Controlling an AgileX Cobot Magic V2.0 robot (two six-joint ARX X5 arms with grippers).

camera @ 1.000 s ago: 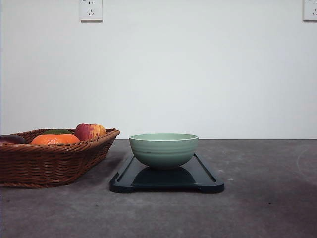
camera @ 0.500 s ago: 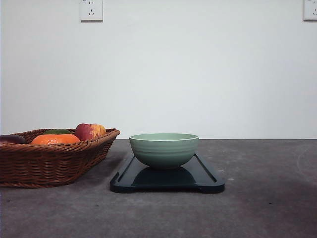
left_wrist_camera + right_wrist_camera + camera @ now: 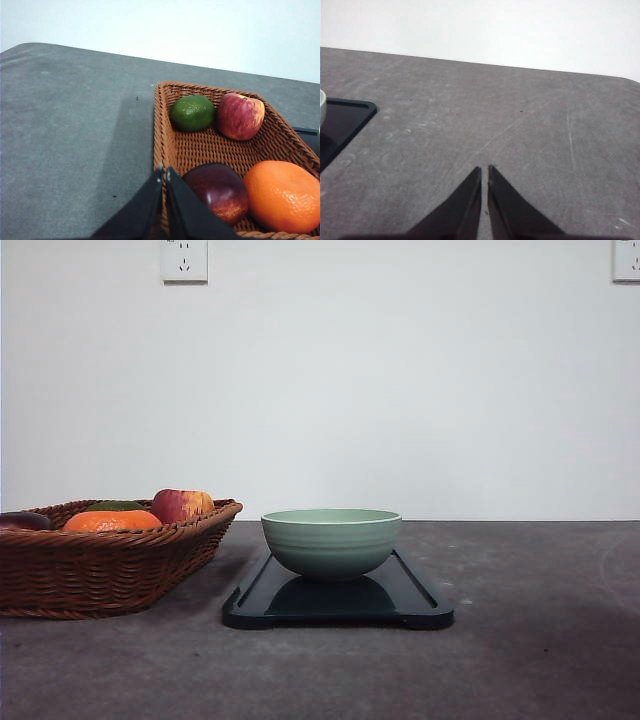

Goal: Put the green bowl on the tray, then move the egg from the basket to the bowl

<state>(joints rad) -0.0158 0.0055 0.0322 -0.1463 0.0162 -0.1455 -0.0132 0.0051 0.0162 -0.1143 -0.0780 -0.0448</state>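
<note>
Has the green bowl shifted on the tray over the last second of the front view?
No. The green bowl sits at the same spot on the tray, with the same gap to the basket.

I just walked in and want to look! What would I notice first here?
Probably the green bowl sitting on the dark tray in the middle of the table. Next, the wicker basket to its left, holding a big orange fruit, a red apple and a green lime.
</note>
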